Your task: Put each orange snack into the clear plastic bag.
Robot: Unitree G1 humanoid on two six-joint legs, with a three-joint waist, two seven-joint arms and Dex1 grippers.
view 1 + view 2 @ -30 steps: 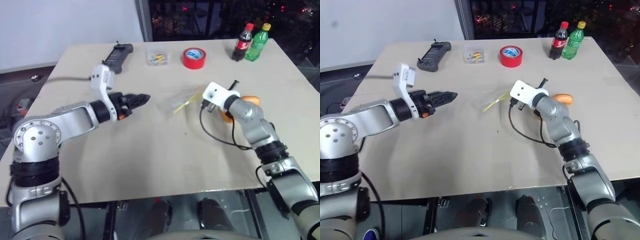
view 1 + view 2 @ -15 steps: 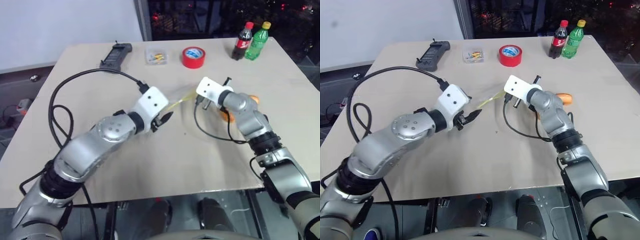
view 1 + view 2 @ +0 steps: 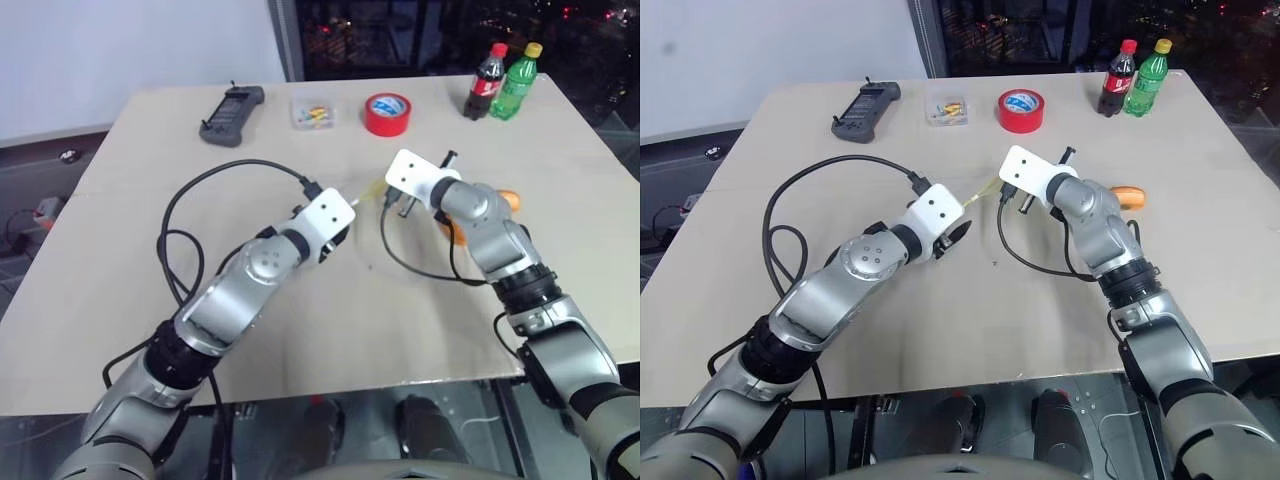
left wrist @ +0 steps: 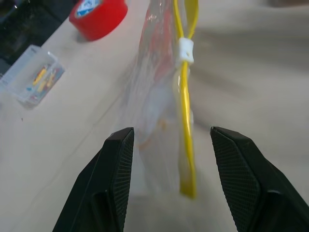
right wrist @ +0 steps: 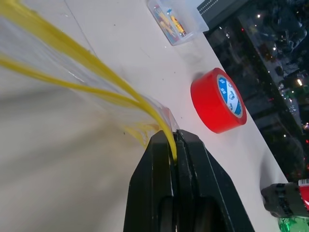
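Since the earlier frames, the left arm has swung from the 9 o'clock side of the table [image 3: 150, 300] toward its centre, and the left claw [image 4: 169, 145] now sits at the edge of the clear plastic bag [image 4: 159, 96]; the right claw [image 5: 175, 145] has shifted slightly toward the 9 o'clock side with the bag. The left claw's two black, cross-hatched fingers [image 4: 113, 174] are spread, one on each side of the bag's lower edge and yellow seal strip [image 4: 186, 121], without visible contact. The right claw is pressed together, pinching the bag at the corner of the yellow strip and holding it lifted over the table centre. The bag is thin, transparent, glossy film with a small white slider on the strip. Two orange snacks [image 3: 508, 199], smooth and oval, lie on the table at the 3 o'clock side, partly behind the right forearm. A red tape roll [image 3: 388, 114], a small clear box [image 3: 314, 114], a black remote-style controller [image 3: 232, 101] and two bottles [image 3: 503, 83] stand along the 12 o'clock edge. Both forearms angle inward, the claws near each other.
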